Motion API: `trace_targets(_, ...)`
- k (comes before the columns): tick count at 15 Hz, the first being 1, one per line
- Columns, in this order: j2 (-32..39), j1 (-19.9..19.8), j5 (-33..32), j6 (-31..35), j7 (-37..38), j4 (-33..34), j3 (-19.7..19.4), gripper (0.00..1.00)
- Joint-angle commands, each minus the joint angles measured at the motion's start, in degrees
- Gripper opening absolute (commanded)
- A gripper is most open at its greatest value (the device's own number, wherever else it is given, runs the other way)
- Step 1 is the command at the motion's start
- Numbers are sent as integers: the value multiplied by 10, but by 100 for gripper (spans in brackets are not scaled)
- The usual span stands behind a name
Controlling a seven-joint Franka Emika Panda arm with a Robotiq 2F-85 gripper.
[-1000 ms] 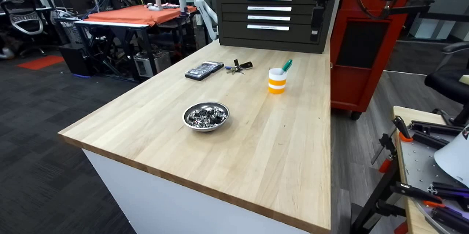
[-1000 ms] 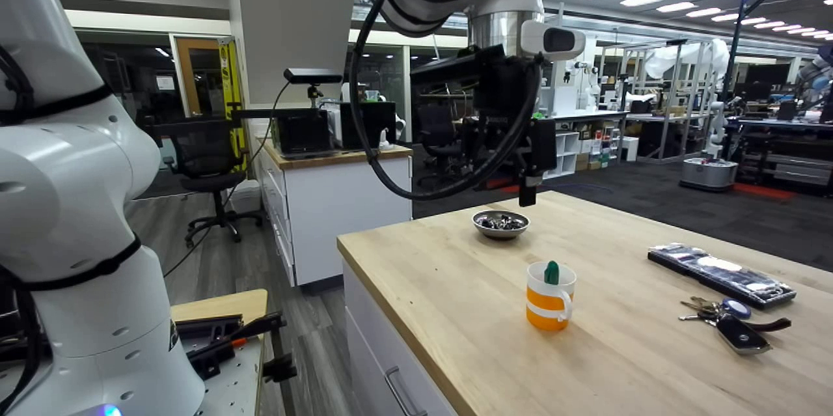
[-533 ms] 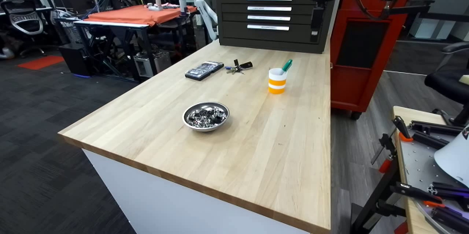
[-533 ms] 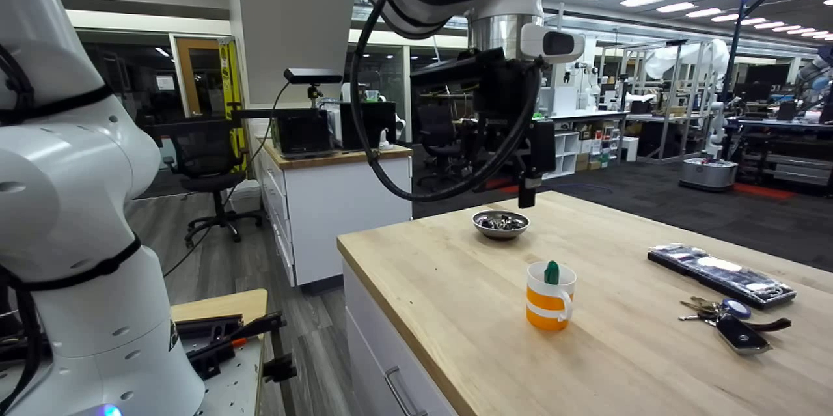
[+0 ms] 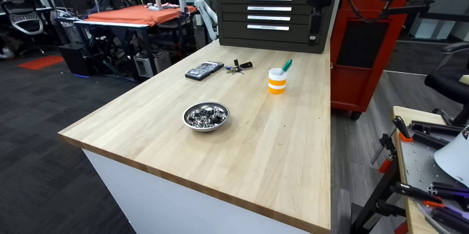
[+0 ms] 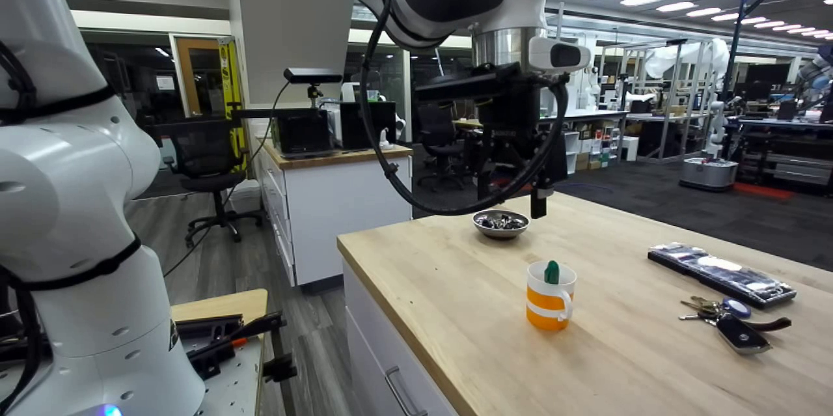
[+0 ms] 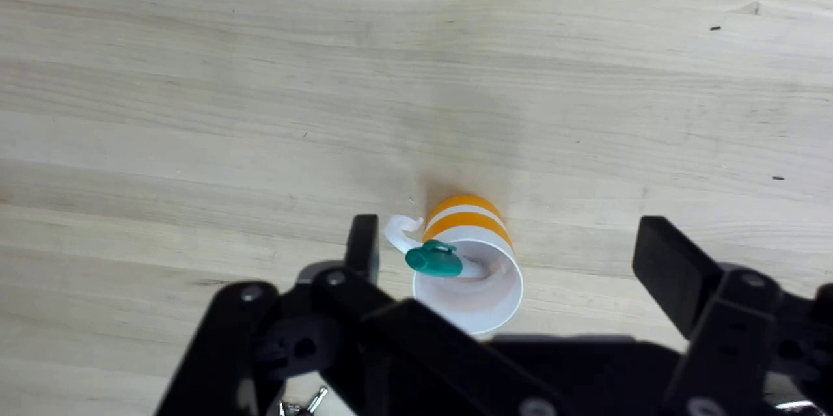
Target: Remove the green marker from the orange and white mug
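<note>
Green marker is sitting in the orange and white mug, cap end up and tilted hard toward the handle side. The green cap can be seen sticking out past the rim, with the pale barrel running down inside in the wrist view. The mug is stood upright on the wooden worktop, white inside on show.

As for the pincer, its fingers are spread wide, with the mug framed in the gap between them in the wrist view. It's held up above the worktop though, apart from the mug in both exterior views.

Other containers: a round metal bowl is loaded with small shiny and black bits, way too tiny to be identified. A flat black case with a glossy top is laid near some keys, and what's in it can't be made out. In an exterior view, a dark drawer chest is seen at the far end, drawers pushed in.
</note>
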Motion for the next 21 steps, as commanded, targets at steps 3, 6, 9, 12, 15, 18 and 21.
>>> trace_targets(3,33,-12,5,61,-61,3,-11,100)
trace_targets(6,54,-17,23,79,-98,7,-18,100)
trace_targets(9,67,-21,41,97,-140,10,-19,100)
trace_targets(12,81,-24,66,113,-189,16,-17,100)
trace_targets(15,96,-26,89,113,-229,27,-15,100)
trace_targets(18,113,-30,124,107,-286,36,-12,100)
trace_targets(21,130,-35,143,103,-331,44,-8,100)
